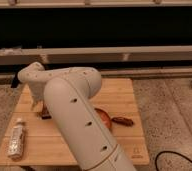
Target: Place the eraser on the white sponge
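The hand [39,103] hangs low over the left part of the bench [124,95], probably because the goal lies there. I cannot tell if it is clenched or released. Just under it shows a small dark block, which I take for the eraser [45,115]. I see no white sponge touching it. The thick white arm [74,100] hides much of the middle. An orange bowl [105,120], a reddish-brown object [123,121] and a clear bottle [16,141] lie well apart from that spot and stand in nobody's way.
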Available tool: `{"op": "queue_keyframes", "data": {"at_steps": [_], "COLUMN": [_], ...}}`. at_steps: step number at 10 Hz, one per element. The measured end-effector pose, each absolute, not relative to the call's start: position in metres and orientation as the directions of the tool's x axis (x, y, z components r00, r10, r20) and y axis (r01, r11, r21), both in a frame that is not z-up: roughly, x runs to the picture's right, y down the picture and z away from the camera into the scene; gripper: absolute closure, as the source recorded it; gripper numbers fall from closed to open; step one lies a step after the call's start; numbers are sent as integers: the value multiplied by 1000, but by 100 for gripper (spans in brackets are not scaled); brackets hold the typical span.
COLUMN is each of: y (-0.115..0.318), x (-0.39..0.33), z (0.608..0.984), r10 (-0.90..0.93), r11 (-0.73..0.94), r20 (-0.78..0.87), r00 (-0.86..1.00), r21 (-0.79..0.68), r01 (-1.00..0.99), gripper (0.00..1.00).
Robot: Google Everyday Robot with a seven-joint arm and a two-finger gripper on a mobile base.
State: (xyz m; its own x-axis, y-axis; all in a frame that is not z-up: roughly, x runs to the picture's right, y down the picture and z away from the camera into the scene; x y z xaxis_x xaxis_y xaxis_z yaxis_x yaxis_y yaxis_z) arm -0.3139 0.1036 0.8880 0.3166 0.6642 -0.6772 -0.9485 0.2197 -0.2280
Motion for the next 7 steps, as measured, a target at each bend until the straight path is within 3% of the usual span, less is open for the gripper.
{"op": "queue_keyframes", "data": {"at_steps": [7], "y": [115], "x": [-306], "z": [902], "r10": [586], "r11": [240], "r20": [-749], "r00": [310], "r21": [-205], "r01": [-949], "gripper": [87]}}
